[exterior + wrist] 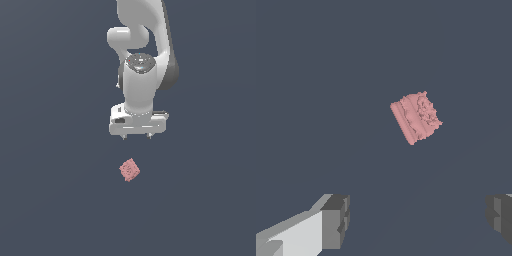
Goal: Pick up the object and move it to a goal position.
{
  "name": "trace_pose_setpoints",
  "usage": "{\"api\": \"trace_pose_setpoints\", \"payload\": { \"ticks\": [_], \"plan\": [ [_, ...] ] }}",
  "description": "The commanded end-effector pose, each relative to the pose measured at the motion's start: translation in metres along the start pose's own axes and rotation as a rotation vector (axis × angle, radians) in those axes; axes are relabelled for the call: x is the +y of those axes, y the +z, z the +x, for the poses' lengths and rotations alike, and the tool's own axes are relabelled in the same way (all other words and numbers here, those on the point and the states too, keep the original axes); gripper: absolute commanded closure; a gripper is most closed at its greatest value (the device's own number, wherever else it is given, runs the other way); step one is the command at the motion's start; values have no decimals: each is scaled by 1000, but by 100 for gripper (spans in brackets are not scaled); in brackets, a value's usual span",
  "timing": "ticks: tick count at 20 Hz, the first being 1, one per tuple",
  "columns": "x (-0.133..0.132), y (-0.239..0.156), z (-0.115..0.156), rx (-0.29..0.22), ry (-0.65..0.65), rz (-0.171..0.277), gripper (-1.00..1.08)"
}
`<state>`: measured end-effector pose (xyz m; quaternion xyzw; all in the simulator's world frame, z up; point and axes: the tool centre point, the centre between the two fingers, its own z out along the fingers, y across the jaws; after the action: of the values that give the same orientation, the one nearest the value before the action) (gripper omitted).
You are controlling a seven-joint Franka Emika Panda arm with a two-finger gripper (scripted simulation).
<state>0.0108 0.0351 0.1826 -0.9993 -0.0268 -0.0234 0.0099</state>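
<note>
One pinkish-red cube (129, 170) with a rough, patterned surface lies apart from the spread, empty gripper (136, 136)

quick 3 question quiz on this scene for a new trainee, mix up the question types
1. True or false: the gripper is holding the cube.
2. Multiple choice: how do the jaws stand in the wrist view? A) pressed shut on the cube B) spread wide with nothing between them C) out of sight
3. Short answer: what colour is the cube, and is it touching either of the fingertips?

Key
1. False. The cube lies apart from the gripper, on the dark surface.
2. B
3. Pinkish red; it touches neither fingertip.
</note>
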Motion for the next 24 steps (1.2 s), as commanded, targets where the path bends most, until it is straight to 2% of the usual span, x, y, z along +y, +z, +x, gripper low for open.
{"api": "trace_pose_setpoints", "payload": {
  "ticks": [1, 11, 24],
  "plan": [
    [0, 0, 0, 0, 0, 0, -92],
    [-15, -8, 0, 8, -29, -14, -92],
    [-11, 0, 8, 3, -72, -16, -92]
  ]
}}
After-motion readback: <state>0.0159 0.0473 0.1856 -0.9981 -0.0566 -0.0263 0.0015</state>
